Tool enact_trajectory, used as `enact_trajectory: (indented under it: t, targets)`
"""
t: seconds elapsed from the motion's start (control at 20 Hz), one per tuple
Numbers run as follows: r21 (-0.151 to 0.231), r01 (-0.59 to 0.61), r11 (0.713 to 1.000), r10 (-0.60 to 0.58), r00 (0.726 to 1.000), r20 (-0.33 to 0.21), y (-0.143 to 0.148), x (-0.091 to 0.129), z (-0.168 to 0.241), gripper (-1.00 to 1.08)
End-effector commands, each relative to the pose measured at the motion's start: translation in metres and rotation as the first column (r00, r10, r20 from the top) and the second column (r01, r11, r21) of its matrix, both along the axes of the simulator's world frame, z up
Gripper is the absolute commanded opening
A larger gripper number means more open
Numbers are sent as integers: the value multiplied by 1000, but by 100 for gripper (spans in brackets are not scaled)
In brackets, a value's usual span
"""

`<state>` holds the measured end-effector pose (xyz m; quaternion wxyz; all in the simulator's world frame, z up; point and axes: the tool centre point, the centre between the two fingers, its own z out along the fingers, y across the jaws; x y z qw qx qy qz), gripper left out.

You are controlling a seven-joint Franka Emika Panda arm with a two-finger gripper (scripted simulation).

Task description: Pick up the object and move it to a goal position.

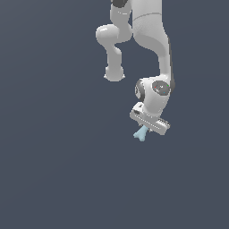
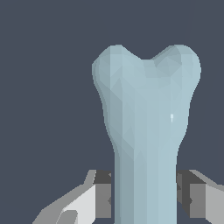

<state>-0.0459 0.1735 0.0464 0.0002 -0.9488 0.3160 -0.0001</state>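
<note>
The object [image 1: 141, 133] is a small pale light-blue slender piece with a forked, fishtail-like end. In the exterior view it hangs just below the white gripper [image 1: 146, 129], with its flared end pointing down toward the exterior view's left. In the wrist view the object [image 2: 146, 131] fills the middle of the picture. Its shaft sits between the two fingers [image 2: 101, 194], which press on it from both sides. The gripper [image 2: 146, 197] is shut on the object. The part of the shaft inside the hand is hidden.
The white Panda arm [image 1: 152, 53] comes down from the top of the exterior view. Behind everything is a plain dark grey-blue surface [image 1: 53, 156]. No goal marker or other object shows.
</note>
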Motion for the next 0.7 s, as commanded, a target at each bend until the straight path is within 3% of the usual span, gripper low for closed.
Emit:
enact_trajectory:
  t: [0.0,0.3,0.65]
  targets:
    - [-1,2,1000,-2,1000,0,20,6,3,-100]
    - [-1,2,1000,-2,1000,0,48,14,7,-100]
    - [-1,2,1000,-2,1000,0,55,17,8,-100]
